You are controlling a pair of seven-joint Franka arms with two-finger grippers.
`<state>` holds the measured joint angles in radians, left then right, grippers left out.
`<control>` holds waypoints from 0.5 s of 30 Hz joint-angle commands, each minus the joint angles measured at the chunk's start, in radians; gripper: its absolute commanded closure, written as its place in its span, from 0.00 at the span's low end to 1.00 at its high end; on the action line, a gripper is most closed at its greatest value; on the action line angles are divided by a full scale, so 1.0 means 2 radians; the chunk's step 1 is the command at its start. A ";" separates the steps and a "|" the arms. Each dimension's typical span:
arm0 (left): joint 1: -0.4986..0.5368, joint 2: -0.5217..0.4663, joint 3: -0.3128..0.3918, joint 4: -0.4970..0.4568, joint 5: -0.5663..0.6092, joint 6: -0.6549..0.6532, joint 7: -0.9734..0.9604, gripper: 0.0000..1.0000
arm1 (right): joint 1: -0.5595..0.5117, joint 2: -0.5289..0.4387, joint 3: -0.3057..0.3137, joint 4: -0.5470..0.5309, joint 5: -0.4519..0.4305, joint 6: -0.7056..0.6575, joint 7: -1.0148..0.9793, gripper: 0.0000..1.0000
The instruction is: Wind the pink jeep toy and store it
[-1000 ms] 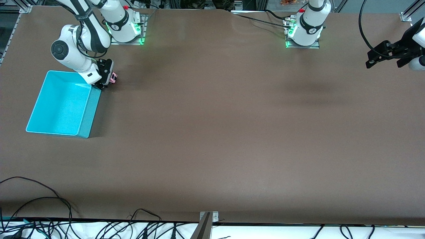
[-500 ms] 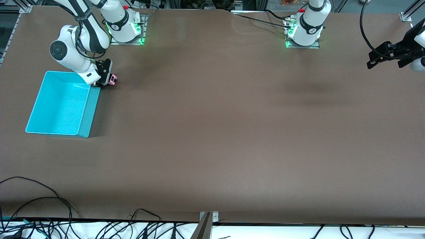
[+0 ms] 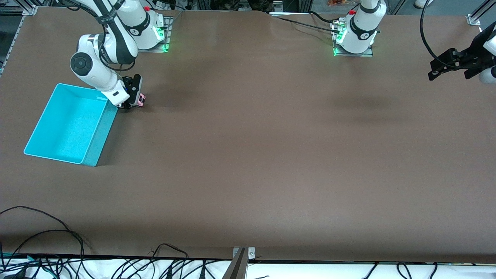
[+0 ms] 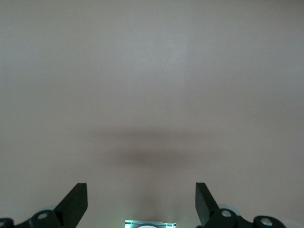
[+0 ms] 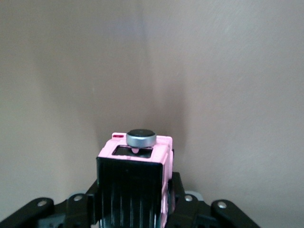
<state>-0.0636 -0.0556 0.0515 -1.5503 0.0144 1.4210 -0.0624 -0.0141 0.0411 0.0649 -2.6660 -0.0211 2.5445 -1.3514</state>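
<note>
In the frame's upper left, the right gripper (image 3: 133,104), clamped on the small boxy pink jeep toy (image 3: 141,100), has shifted rightward; the turquoise plastic bin (image 3: 95,145) seemingly slid down-left. The left gripper (image 3: 436,71) waits open at the upper right.

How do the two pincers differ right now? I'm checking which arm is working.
The right pincer is shut on the pink jeep toy beside the turquoise bin; the left pincer is open and holds nothing. The right is low at the table; the left waits raised.

The front view looks down from high across the brown matte bench (image 3: 248,155), facing both arm bases. Each wrist view looks close along its own tool; the right wrist view shares the small boxy pink jeep toy (image 5: 135,175) with the front view (image 3: 141,99).
</note>
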 commanded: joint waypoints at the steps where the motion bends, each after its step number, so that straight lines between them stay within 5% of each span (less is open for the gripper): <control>1: 0.001 0.009 0.001 0.020 -0.006 -0.013 0.001 0.00 | 0.000 -0.006 0.029 0.091 0.026 -0.115 0.024 1.00; 9: 0.001 0.009 0.001 0.020 -0.006 -0.013 0.000 0.00 | -0.001 -0.004 0.028 0.197 0.030 -0.226 0.021 1.00; 15: 0.001 0.009 0.001 0.020 -0.007 -0.013 0.001 0.00 | -0.004 -0.003 -0.015 0.239 0.029 -0.261 -0.008 1.00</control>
<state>-0.0636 -0.0556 0.0515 -1.5503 0.0143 1.4207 -0.0624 -0.0126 0.0285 0.0993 -2.2512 0.0232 2.0830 -1.3101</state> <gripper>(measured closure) 0.000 0.441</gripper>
